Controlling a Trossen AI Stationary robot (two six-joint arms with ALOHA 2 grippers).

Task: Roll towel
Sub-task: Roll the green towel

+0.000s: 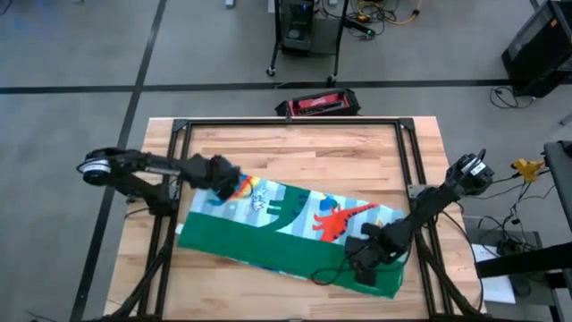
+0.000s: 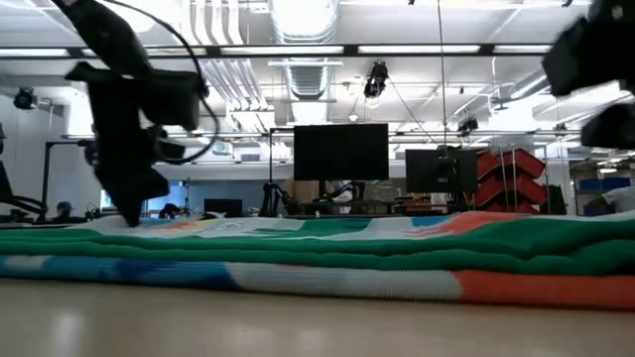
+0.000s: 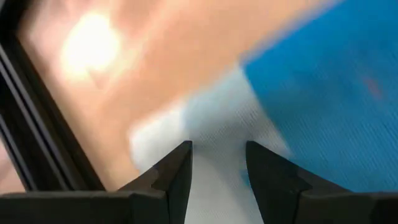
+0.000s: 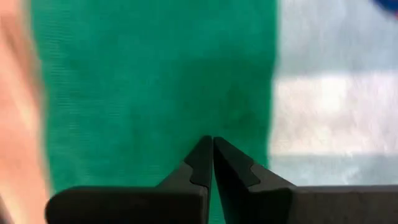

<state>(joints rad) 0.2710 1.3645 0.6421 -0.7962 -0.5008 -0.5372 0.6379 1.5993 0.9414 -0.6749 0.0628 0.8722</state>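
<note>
Towel, appearance: the towel (image 1: 295,228) is a soft cloth lying folded into a long band, a solid green layer along its near side, and a pale blue-white striped face with red, blue, green and orange dinosaur prints along its far side.
Towel, position: it lies slantwise across the middle of the wooden desk (image 1: 304,148), its left end farther back than its right end; in the low view the towel (image 2: 327,253) shows as flat stacked layers, green over striped.
Right gripper: the right gripper (image 1: 368,253) rests at the near right end of the towel, over the green layer; its fingers (image 4: 200,163) are clenched tip to tip with nothing between them.
Left gripper: the left gripper (image 1: 223,182) is at the far left corner of the towel; its fingers (image 3: 177,171) are closed on a pale patch of cloth beside a blue print, and the cloth is pinched between them.
Beyond the desk: a red-and-black case (image 1: 319,104) lies on the floor behind the far edge.
</note>
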